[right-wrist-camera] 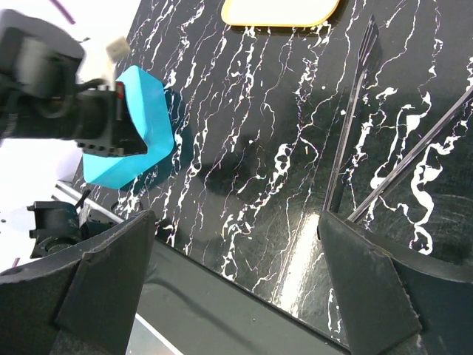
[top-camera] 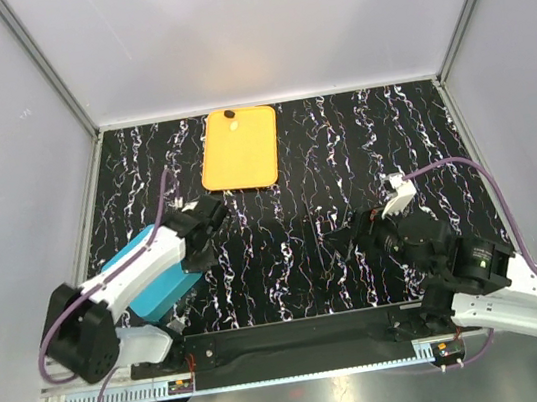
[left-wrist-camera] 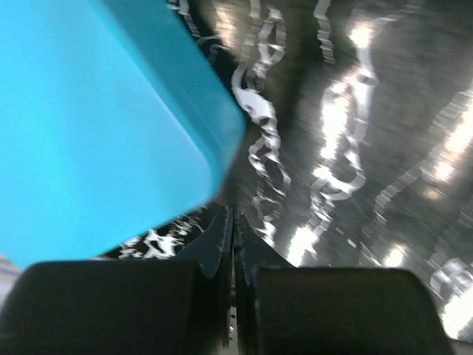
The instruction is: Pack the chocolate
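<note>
One small dark chocolate piece (top-camera: 231,116) lies at the far edge of the flat orange tray (top-camera: 241,154); no other chocolate shows. The teal box (top-camera: 161,290) sits at the near left, partly under my left arm, its smooth top filling the upper left of the left wrist view (left-wrist-camera: 96,126). My left gripper (top-camera: 213,212) is shut and empty, just past the box's right corner, over the table (left-wrist-camera: 233,216). My right gripper (top-camera: 359,233) is wide open and empty above the near middle of the table (right-wrist-camera: 236,222). The right wrist view also shows the box (right-wrist-camera: 137,129) and the tray (right-wrist-camera: 281,11).
The table (top-camera: 342,150) is black marble with white veins, enclosed by grey walls and metal posts on three sides. A black rail (top-camera: 299,336) runs along the near edge between the arm bases. A purple cable (top-camera: 466,166) loops over the right arm.
</note>
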Robot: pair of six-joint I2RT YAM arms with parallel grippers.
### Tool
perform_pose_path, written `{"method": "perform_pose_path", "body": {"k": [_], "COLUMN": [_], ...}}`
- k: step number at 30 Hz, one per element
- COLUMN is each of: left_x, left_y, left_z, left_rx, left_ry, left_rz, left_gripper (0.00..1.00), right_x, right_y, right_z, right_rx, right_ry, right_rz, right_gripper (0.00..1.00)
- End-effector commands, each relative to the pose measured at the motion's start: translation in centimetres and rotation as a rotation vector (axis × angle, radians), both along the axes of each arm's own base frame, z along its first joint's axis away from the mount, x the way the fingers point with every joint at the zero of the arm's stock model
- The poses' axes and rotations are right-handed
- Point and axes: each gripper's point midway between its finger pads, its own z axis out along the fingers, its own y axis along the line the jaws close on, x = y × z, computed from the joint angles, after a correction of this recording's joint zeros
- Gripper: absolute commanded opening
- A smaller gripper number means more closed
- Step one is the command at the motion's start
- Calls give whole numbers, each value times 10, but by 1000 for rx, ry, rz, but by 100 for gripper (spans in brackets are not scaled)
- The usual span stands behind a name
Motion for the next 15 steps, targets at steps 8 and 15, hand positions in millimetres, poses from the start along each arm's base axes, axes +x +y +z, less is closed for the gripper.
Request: {"method": "perform_pose_path", "body": {"k": [8,15], "left_x": [56,91], "left_y": [43,2], "left_z": [24,64], "left_rx": [189,-20], "left_ry": [-108,-214], "left_rz": [113,-11], "left_gripper": [0,0], "right_x": [2,0], "right_y": [-18,-29], "right_z": [14,15], "right_rx": [14,2], "right_ry": [-43,-44], "right_rz": [-55,-76], "right_gripper": [100,100]}}
